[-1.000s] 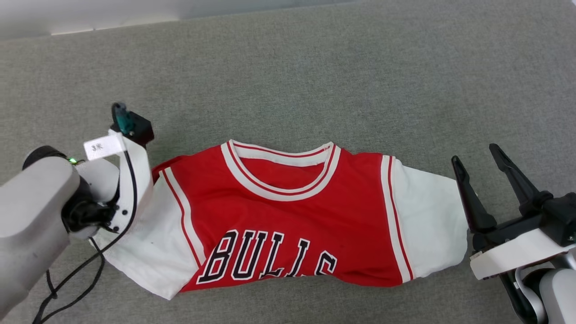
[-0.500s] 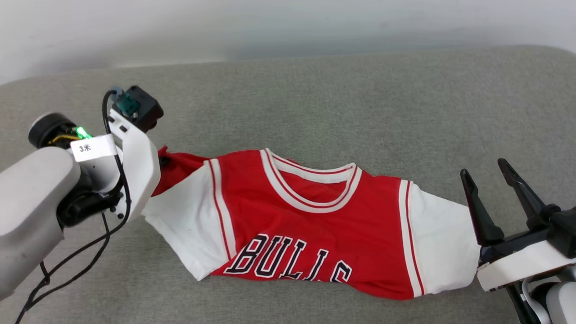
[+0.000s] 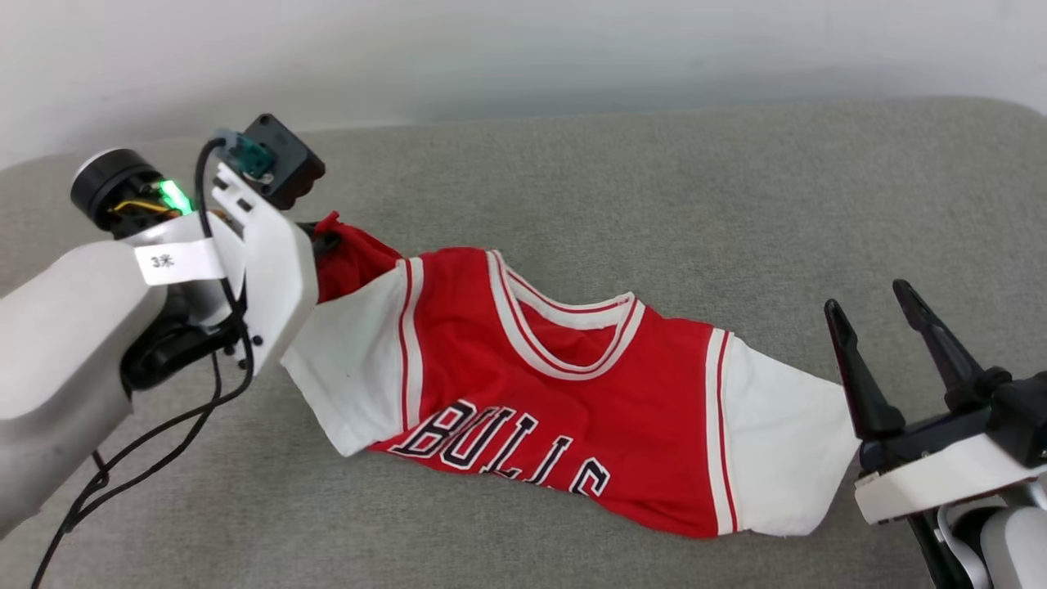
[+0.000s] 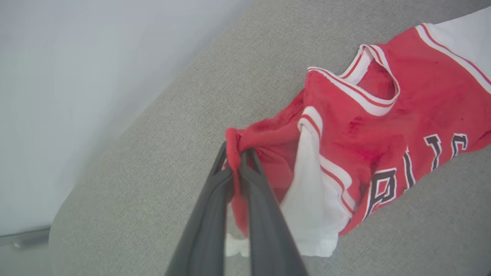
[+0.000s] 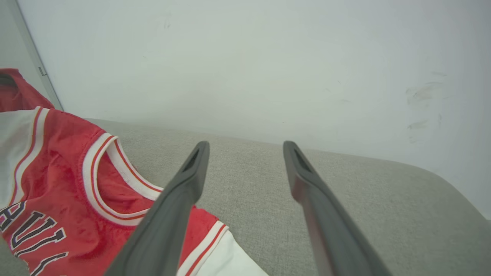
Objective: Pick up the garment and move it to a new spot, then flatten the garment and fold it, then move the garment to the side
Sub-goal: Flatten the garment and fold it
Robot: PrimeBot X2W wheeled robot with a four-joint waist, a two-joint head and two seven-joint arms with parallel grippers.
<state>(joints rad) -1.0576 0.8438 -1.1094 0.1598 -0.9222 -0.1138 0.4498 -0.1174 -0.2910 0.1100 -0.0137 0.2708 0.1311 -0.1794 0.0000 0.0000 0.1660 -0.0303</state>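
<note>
- The left gripper point(image 4: 234, 155) is pinching a bunched red corner of the garment point(image 3: 572, 384), holding it raised.
- The rest is lying stretched across the grey cushion point(image 3: 671, 188), lettering up.
- The right gripper point(image 3: 865, 296) is hovering spread wide, empty, just beside the garment's other end.

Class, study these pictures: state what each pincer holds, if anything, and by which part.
The left pincer is shut on the red jersey shirt with white short sleeves, pinching bunched red fabric beside one sleeve. The right pincer is open, holding nothing.

grey fabric surface point(image 3: 622, 172), pale wall point(image 3: 507, 49)
</note>
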